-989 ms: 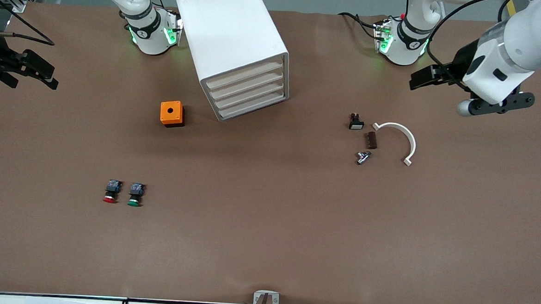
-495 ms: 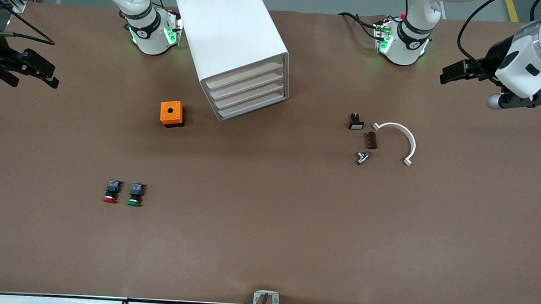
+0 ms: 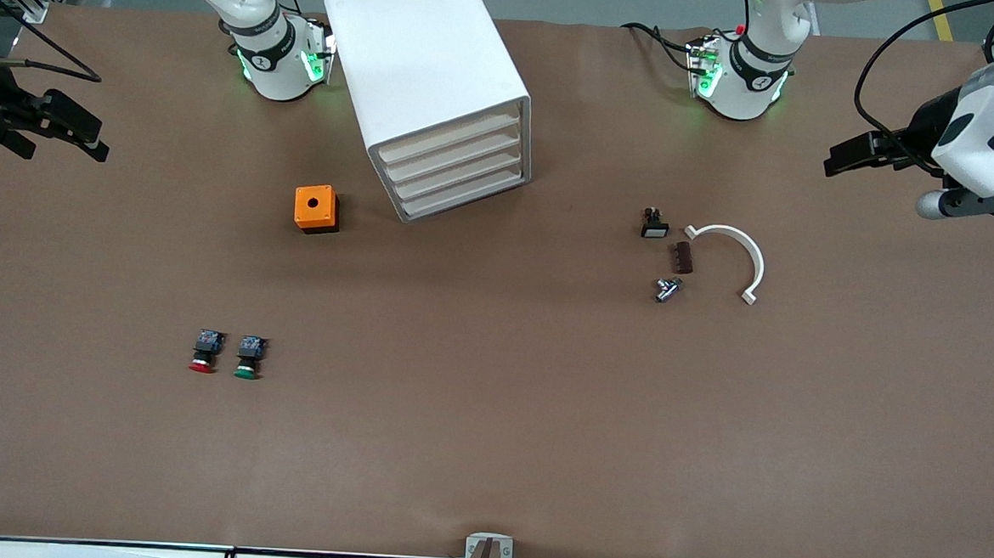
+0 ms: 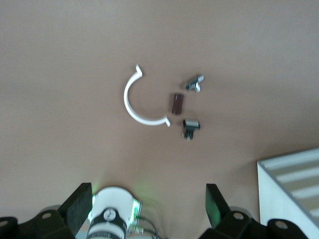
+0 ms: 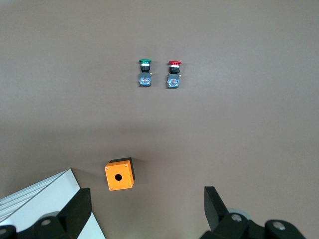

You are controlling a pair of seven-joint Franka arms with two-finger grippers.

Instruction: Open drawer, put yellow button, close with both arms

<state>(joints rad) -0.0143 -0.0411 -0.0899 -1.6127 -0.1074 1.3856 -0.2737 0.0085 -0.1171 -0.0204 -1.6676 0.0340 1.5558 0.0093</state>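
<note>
Rightward in the front view along its own end of the bench, the left arm has swung out toward the frame's edge since a second ago, and its gripper has gone with it. Nothing else has shifted.

The left gripper now hangs over bare bench in the upper part of the front view, at the left arm's end. Its fingers are spread wide and hold nothing. The right gripper hangs over the bench at the right arm's end, at about the same height in the frame. It is also spread wide and empty.

The cabinet stands at the upper middle of the frame, between the two arm bases. Its top drawer is pushed in flush with the three below it. It lies well apart from both grippers, roughly midway between them. The yellow button can be seen in the front view.

The yellow button, an orange box with a round hole, sits just beside the cabinet, toward the right arm's end. A red button and a green button lie side by side lower in the frame, nearer the camera.

Toward the left arm's end lie a white curved clip, a small black switch, a brown piece and a metal part, close together.
</note>
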